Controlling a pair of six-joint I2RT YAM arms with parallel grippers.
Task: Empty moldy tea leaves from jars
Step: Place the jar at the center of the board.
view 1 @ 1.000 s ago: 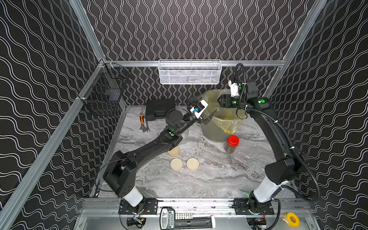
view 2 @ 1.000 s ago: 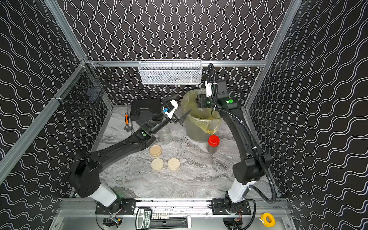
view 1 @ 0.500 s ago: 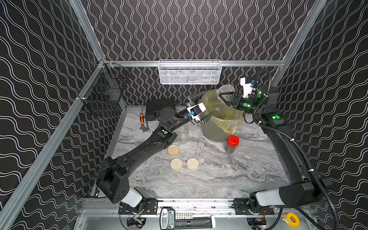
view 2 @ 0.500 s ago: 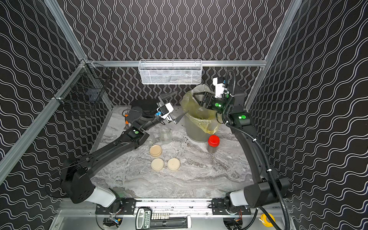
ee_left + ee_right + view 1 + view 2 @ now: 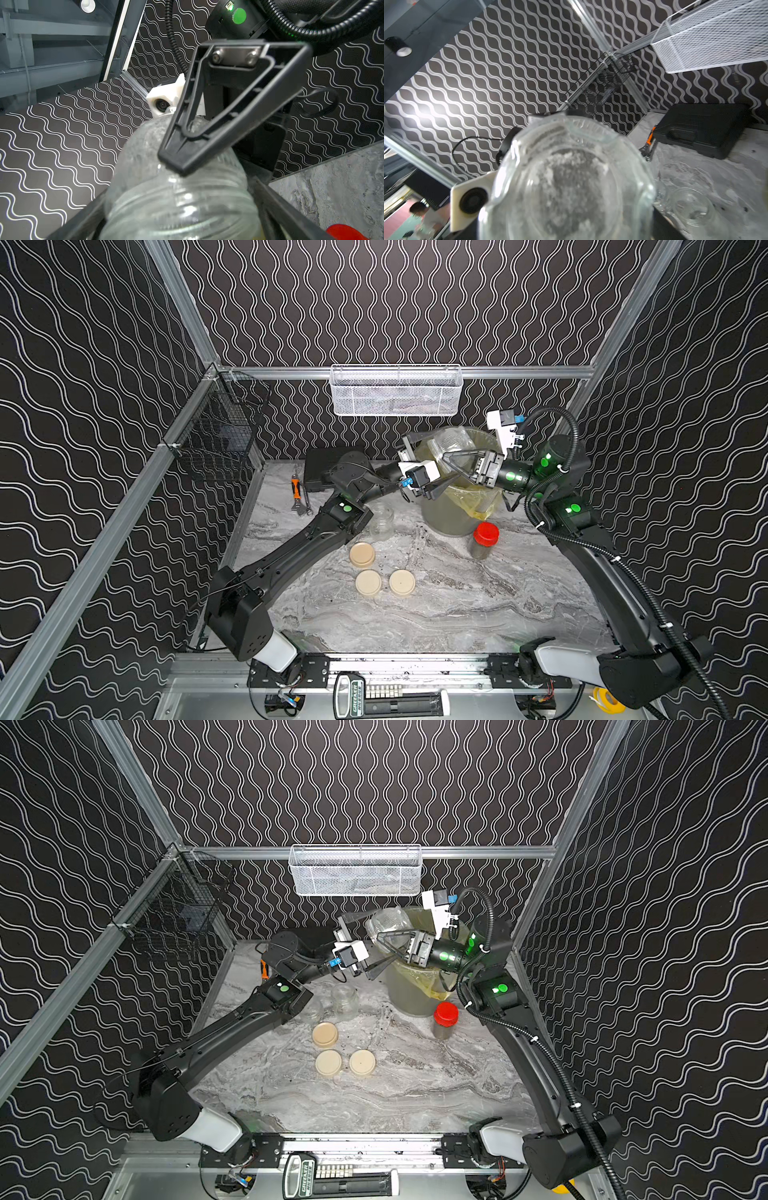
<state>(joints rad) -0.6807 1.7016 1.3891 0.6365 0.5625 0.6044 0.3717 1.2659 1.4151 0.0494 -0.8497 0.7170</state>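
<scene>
Tea leaves (image 5: pixel 479 549) still fill the red-lid jar (image 5: pixel 485 532), middle right; right gripper (image 5: pixel 455 467) holds a nearly empty jar (image 5: pixel 451 443) over the bucket (image 5: pixel 446 518), upper middle; left gripper (image 5: pixel 430 464) gapes wide open beside it

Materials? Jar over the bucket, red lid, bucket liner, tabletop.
Jar over the bucket: clear glass, apparently; glossy, moulded neck threads.
Red lid: probably plastic; smooth, uniform colour, slight sheen.
Bucket liner: thin yellowish translucent plastic film; wrinkled, drapes loosely.
Tabletop: grey marble-veined, matte; stone or printed laminate, cannot tell.
</scene>
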